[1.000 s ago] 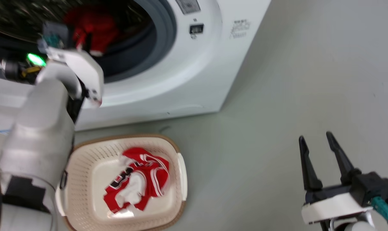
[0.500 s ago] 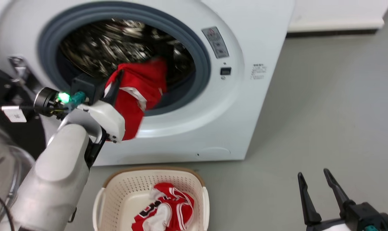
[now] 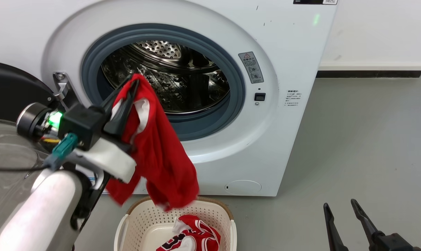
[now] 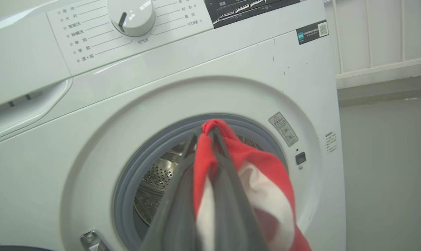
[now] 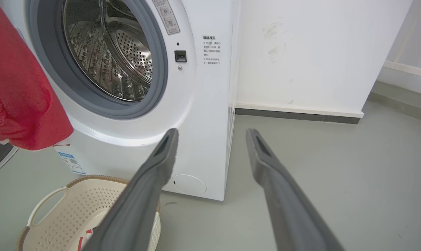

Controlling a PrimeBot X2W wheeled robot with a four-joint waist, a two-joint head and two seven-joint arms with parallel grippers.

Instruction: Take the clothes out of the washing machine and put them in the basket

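Garment: Whereas half a second before it lay across the gasket, half inside, the red garment point(image 3: 156, 150) now hung wholly clear of the porthole, its lower hem dangling just above the far rim of the basket point(image 3: 140, 218).
Grip: The left gripper point(image 3: 133, 81) had its fingers clamped on the top fold; the left wrist view showed red and white cloth bunched between them point(image 4: 207, 129).
Change: A second before, that gripper was reaching deep into the drum; it had since backed out toward the near left. The head camera had also tilted up, so the shift of the washer in view was not a move of the washer.
Drum: The drum point(image 3: 182, 87) showed bare steel, with no cloth seen in it.
Basket: The jersey point(image 3: 196, 233) already lay inside, on the floor before the washer point(image 3: 294, 52).
Right gripper: The right gripper point(image 3: 340, 205) waited at the near right, fingers spread and holding nothing.
Door: The door point(image 3: 8, 87) stood swung out to the left.
Meaning: This was probably the last piece; only lowering and letting go over the basket seemed left.
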